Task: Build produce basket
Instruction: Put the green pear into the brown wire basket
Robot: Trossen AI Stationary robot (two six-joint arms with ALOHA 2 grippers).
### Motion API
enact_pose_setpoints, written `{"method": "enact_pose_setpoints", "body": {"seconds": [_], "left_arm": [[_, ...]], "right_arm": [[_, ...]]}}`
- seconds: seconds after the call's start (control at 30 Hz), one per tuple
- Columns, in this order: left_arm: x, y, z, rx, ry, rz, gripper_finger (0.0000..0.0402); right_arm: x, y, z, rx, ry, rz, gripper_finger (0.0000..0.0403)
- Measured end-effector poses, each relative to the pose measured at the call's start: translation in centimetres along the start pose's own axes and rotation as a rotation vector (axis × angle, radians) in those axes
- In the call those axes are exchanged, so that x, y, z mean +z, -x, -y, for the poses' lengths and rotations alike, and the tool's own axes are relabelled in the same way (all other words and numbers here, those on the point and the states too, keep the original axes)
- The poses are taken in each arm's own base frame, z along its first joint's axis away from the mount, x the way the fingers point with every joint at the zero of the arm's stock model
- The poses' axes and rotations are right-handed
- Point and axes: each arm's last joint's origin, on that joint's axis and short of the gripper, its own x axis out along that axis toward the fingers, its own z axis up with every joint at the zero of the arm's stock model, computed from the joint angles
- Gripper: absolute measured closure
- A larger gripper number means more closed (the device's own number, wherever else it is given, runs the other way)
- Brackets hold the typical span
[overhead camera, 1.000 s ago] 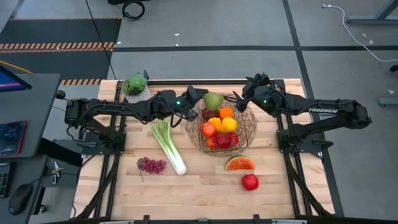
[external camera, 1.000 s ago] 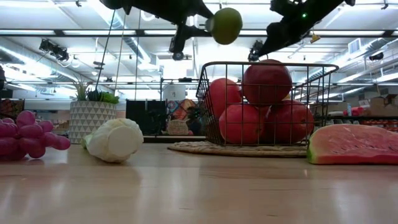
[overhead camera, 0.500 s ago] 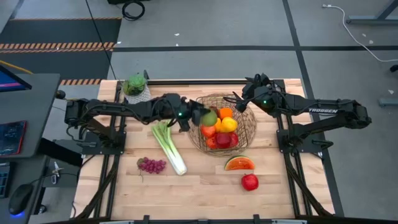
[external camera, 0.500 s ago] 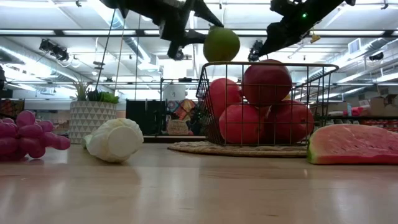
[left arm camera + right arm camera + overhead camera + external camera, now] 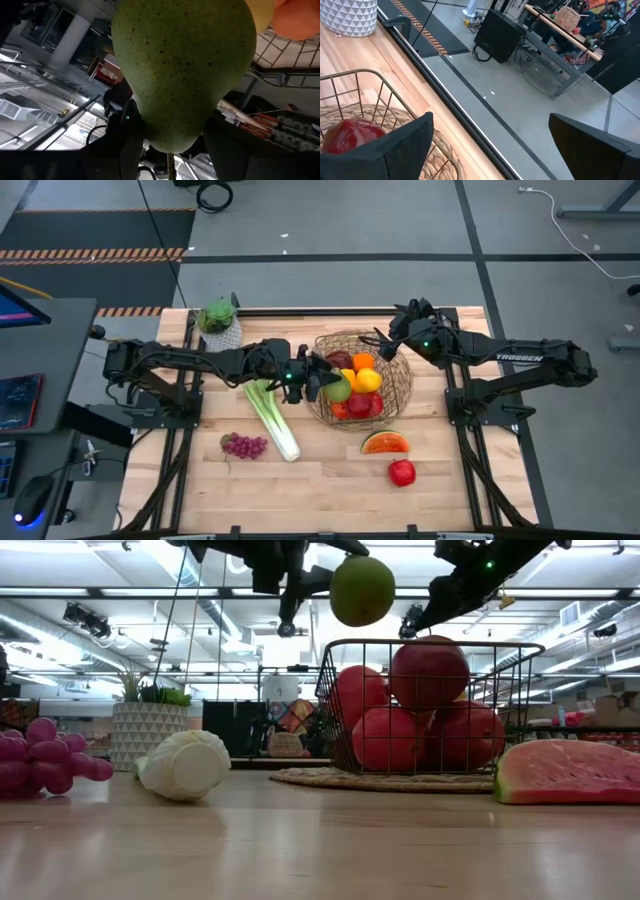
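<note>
A green pear (image 5: 339, 389) hangs over the left part of the wire basket (image 5: 398, 390), with my left gripper (image 5: 324, 383) shut on it. In the low view the pear (image 5: 362, 590) is above the basket's rim (image 5: 430, 643). The basket holds red apples (image 5: 428, 673), oranges (image 5: 363, 362) and a yellow piece (image 5: 368, 380). My right gripper (image 5: 393, 338) stands open over the basket's far right rim, with nothing between its fingers (image 5: 395, 145). My left gripper pinches the pear's narrow stem end (image 5: 150, 131) between its two fingers (image 5: 117, 152), one on each side. The fingers come nearly level from the table's left. The pear juts out beyond them, lifted clear over the basket, its broad end away from the wrist.
A leek (image 5: 272, 415) and purple grapes (image 5: 243, 445) lie left of the basket. A watermelon slice (image 5: 385, 443) and a red apple (image 5: 402, 472) lie near the front. A white-potted plant (image 5: 218, 318) stands at the far left. The basket sits on a woven mat (image 5: 380, 780).
My left gripper has carried the pear from the basket's far left rim toward the table's near edge, rolling its wrist on the way. The pear stays held and clear of the basket. My right arm has kept still.
</note>
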Motion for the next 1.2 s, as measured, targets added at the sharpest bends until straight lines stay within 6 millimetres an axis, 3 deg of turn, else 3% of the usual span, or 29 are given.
{"method": "enact_pose_setpoints", "body": {"seconds": [0.13,0.23,0.47,0.9,1.07,1.2], "left_arm": [[0.0,0.0,0.1,0.001,0.021,0.001,0.0198],[-0.2,0.0,0.3,0.044,0.151,0.032,0.0198],[-1.1,0.1,1.5,0.155,0.655,0.158,0.0205],[-2.7,0.4,3.5,0.112,1.692,0.234,0.0206],[-2.9,0.5,3.6,0.078,2.061,0.262,0.0202],[-3.2,0.5,3.3,0.115,2.247,0.288,0.0204]], "right_arm": [[0.0,0.0,0.0,0.000,0.000,0.000,0.0004],[0.1,0.0,0.0,-0.001,-0.008,0.009,0.0004],[0.1,0.0,0.0,-0.001,-0.004,0.009,0.0004],[-0.2,0.2,-0.4,0.081,-0.022,-0.014,0.0004],[-0.4,1.5,-0.7,0.129,-0.025,-0.009,0.0004],[-0.1,3.0,-0.4,0.168,-0.069,0.040,0.0004]]}}
